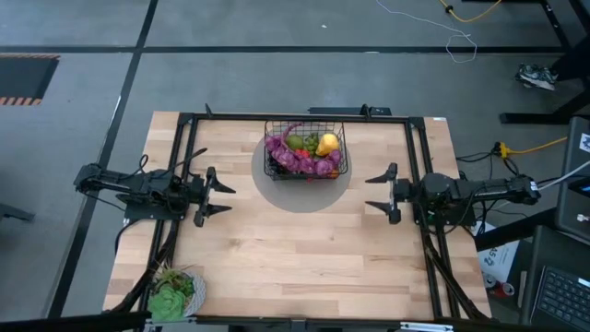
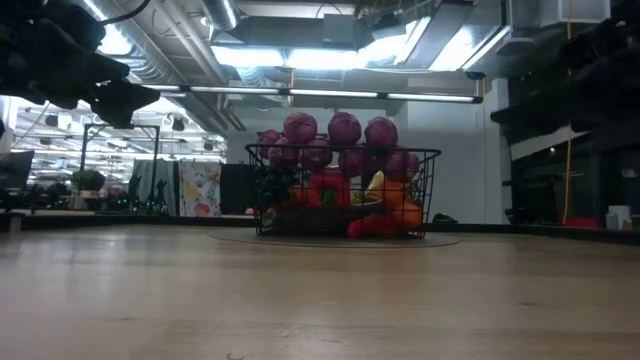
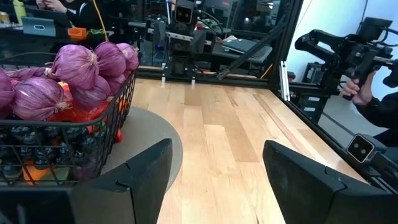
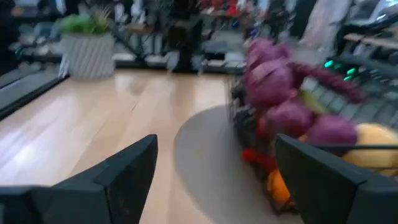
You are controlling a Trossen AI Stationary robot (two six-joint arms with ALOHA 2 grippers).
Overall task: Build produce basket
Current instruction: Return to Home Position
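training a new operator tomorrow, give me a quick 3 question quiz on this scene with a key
1. True or false: the left gripper is shut on a fruit.
2. What lies on top of the pile in the basket? A) a cucumber B) purple garlic bulbs C) a banana
3. Fill in: the potted green plant stands at the corner of the table on the ____ arm's side.
Key: 1 false; it and the right gripper are both open and empty, apart from the basket. 2 B. 3 left.
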